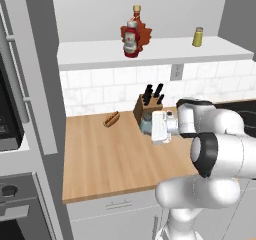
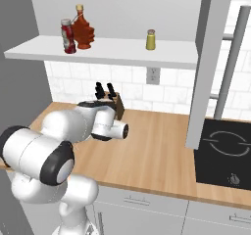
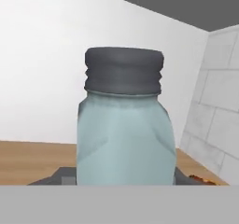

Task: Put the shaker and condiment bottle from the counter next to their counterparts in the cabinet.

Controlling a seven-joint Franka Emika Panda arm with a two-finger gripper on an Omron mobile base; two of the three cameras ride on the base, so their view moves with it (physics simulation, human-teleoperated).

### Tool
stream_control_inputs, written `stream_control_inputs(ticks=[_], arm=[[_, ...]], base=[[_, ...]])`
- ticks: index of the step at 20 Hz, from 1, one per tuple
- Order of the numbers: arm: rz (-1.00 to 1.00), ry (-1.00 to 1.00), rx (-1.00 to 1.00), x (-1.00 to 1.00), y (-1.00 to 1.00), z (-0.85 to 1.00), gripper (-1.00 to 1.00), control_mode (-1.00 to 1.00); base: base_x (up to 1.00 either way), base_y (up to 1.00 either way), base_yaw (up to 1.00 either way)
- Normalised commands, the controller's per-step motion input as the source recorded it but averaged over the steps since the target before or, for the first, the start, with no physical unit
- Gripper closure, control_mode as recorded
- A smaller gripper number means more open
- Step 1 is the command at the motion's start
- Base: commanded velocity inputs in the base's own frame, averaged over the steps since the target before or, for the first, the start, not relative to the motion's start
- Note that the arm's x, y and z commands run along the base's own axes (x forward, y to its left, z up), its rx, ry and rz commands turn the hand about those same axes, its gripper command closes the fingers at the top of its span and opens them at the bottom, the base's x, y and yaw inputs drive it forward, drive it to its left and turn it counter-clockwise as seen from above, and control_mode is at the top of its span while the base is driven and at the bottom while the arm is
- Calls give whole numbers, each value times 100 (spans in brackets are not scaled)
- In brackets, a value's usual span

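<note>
Shaker upright between the fingers, low over the counter by the knife block

The shaker [image 3: 125, 125] stands upright, its long axis vertical, right between the fingers [image 3: 125, 180], which are narrowed onto its glass body and seem to hold it. It sits at the hand's tip [image 1: 146, 125], just beside the knife block [image 1: 145, 106] on the counter [image 1: 105, 159]. Its yellowish match [image 1: 198, 37] waits up and to the right on the shelf [image 1: 100, 51]; the ketchup bottle [image 1: 131, 40] already stands beside the maple bottle [image 1: 141, 31].

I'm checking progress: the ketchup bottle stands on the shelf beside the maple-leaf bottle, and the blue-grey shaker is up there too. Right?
Not the shaker: the hand view shows it between the gripper's fingers, over the counter. The ketchup bottle is by the maple-leaf bottle on the shelf.
</note>
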Motion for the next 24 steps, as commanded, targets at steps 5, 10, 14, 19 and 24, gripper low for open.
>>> stream_control_inputs(ticks=[5, 10, 14, 19, 24], arm=[[-13, 11, 2, -24, -54, 76, 100, -100], [-15, 24, 11, -31, -57, 63, 100, -100], [-18, 28, 12, -26, -58, 67, 100, -100], [-20, 28, 11, -24, -59, 65, 100, -100], [-12, 2, 0, -11, -37, 39, 100, -100]], base=[[0, 0, 0], [0, 0, 0], [0, 0, 0], [0, 0, 0], [0, 0, 0]])
